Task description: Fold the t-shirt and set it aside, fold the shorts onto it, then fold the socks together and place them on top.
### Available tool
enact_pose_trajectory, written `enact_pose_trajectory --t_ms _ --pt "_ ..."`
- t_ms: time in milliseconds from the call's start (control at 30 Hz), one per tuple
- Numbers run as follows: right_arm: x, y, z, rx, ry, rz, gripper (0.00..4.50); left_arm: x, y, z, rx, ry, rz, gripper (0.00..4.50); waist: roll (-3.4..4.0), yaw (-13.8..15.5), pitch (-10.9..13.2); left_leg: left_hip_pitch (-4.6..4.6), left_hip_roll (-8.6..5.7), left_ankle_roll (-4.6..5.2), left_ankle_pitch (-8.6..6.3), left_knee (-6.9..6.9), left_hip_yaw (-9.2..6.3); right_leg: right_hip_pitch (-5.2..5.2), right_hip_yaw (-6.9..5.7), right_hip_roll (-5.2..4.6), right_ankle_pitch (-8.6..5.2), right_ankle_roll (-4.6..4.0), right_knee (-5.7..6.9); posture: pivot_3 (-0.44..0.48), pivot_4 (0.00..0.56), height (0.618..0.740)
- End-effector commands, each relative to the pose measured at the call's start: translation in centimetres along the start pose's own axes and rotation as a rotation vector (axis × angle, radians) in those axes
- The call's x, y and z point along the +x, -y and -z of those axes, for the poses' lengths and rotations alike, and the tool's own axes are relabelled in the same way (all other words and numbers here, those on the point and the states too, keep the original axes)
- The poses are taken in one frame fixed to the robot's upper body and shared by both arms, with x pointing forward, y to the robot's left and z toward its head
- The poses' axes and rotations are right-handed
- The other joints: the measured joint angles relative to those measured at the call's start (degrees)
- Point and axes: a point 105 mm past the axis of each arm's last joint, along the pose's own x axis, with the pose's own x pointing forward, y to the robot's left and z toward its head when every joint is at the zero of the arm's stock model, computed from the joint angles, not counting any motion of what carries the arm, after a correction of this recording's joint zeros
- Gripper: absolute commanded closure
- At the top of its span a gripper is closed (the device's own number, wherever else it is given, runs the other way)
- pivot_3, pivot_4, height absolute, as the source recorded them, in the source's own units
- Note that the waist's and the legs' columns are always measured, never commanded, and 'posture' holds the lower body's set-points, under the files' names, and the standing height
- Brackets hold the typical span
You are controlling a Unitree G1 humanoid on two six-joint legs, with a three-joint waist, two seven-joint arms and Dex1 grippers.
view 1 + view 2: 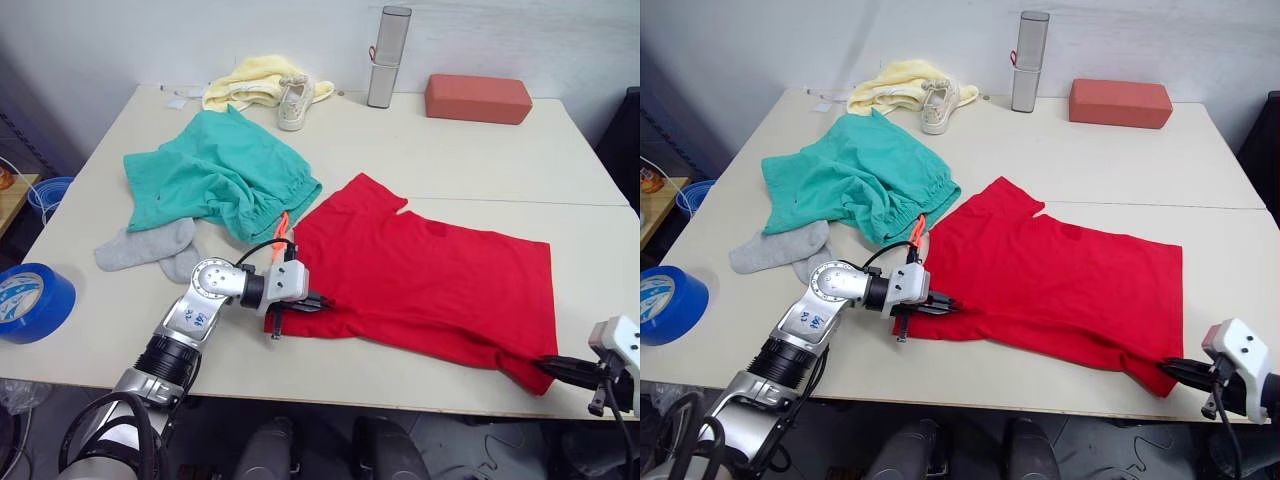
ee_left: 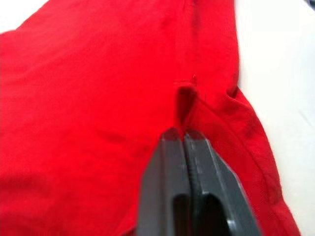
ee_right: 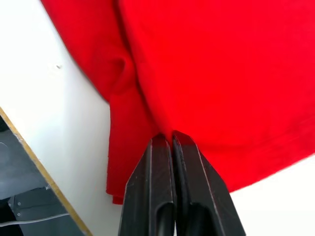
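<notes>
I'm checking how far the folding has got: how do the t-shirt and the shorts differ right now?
The t-shirt is red, doubled over and pinched at its near edge by the left gripper and right gripper. The shorts are teal, smaller, rumpled in a loose heap and untouched. Only the shorts lie unfolded on the table.

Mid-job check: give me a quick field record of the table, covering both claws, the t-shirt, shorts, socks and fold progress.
left claw: shut on the t-shirt's near-left edge
right claw: shut on the t-shirt's near-right corner
t-shirt: doubled over, first fold nearly laid down
shorts: bunched, far left of the t-shirt, untouched
socks: lying beside the shorts' near edge, untouched
table: far half mostly bare
progress: first fold nearly finished
</notes>
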Motion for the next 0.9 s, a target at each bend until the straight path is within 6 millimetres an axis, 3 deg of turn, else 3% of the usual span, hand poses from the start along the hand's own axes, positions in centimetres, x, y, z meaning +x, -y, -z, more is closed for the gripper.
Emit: enact_pose_trajectory --t_ms 33,467,500,600,733,767,833,900 --pt "-1.1 1.1 -0.8 -0.016 0.005 0.04 4.5 -0.6 -1.3 -1.1 0.004 0.027 -0.059 4.48 0.0 0.0 0.0 0.0 0.0 0.0 0.0 0.0 0.0 0.0 0.0 0.0 0.0 0.0 0.0 0.0 0.15 0.74" --pt "1.2 3.4 -1.6 0.062 0.053 0.149 4.5 -0.2 -2.9 -0.7 -0.163 0.031 -0.185 4.48 0.0 0.0 0.0 -0.03 0.0 -0.28 0.11 0.01 0.02 -0.02 0.0 -0.01 0.0 0.01 -0.03 0.0 0.15 0.74" --pt "1.2 3.3 -1.8 0.062 0.062 0.141 4.1 -0.3 -3.1 -0.8 -0.183 0.042 -0.202 4.5 0.0 0.0 0.0 -0.04 0.0 -0.28 0.11 0.02 0.02 -0.02 -0.01 -0.01 0.01 0.02 -0.03 0.0 0.15 0.74" --pt "1.0 3.4 -2.3 0.028 0.097 0.159 3.22 -0.7 -3.4 -1.2 -0.163 0.063 -0.238 3.52 0.0 0.0 0.0 -0.04 0.0 -0.24 0.09 0.01 0.0 -0.03 -0.02 0.0 0.01 0.03 -0.02 0.0 0.15 0.74" --pt "-1.0 3.8 -5.0 -0.123 0.279 0.264 1.84 -3.4 -3.4 -3.0 -0.083 0.208 -0.31 2.25 0.03 0.0 0.0 -0.05 0.0 -0.32 0.09 -0.03 0.02 -0.03 -0.02 0.0 0.02 0.04 -0.07 0.0 0.15 0.74" --pt "-1.1 3.3 -5.6 -0.116 0.316 0.244 1.52 -3.9 -3.0 -3.2 -0.093 0.237 -0.305 2.24 0.03 -0.1 0.0 -0.05 0.0 -0.34 0.08 -0.03 0.03 -0.03 -0.02 0.0 0.02 0.04 -0.08 0.0 0.15 0.74" --pt "-0.3 0.8 -6.4 -0.106 0.362 0.145 1.52 -4.4 -1.6 -3.6 -0.09 0.269 -0.264 2.24 0.03 -0.2 0.0 -0.04 0.0 -0.35 0.07 -0.04 0.05 -0.03 -0.01 0.0 0.02 0.05 -0.09 0.0 0.15 0.74" --pt "0.9 -1.1 -6.8 -0.13 0.373 0.081 1.88 -4.4 -0.4 -3.4 -0.087 0.258 -0.226 2.24 0.03 -0.2 0.0 -0.01 0.05 -0.41 0.06 -0.09 0.02 -0.02 -0.02 0.03 0.01 0.04 -0.09 0.0 0.15 0.74"
